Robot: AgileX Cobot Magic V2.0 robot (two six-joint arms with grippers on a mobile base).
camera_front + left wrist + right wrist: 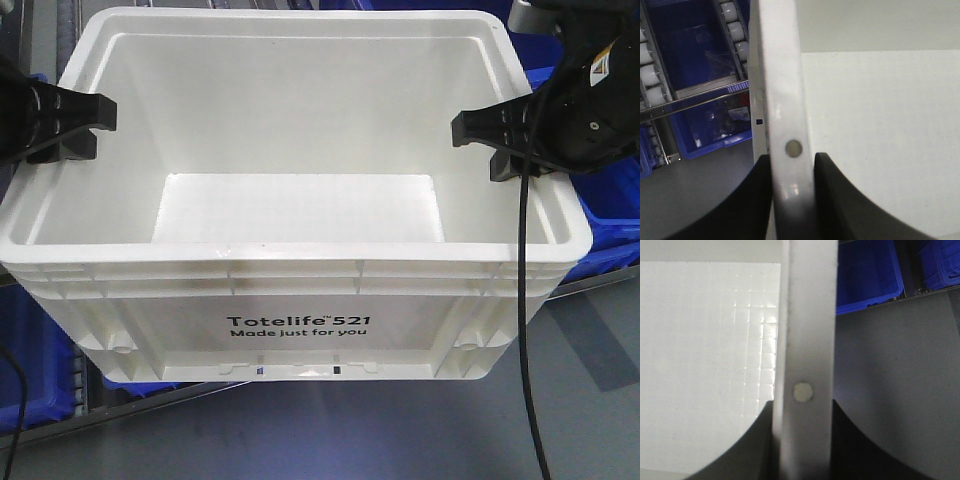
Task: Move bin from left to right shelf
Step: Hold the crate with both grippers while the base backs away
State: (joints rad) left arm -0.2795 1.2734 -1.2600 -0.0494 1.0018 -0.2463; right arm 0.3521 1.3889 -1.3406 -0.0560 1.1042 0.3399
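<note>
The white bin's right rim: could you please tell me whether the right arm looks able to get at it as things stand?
Yes, apparently: the right claw is closed over the rim of the white bin, one finger inside the wall, one outside, with the wall in between.

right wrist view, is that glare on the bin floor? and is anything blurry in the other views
Right wrist view: yes, a bright glare patch on the gridded floor of the bin, and the rim is soft from closeness. Left wrist view: rim equally soft, fingers dark, near silhouette. Front-facing view: sharp, print legible, floor washed out bright.
</note>
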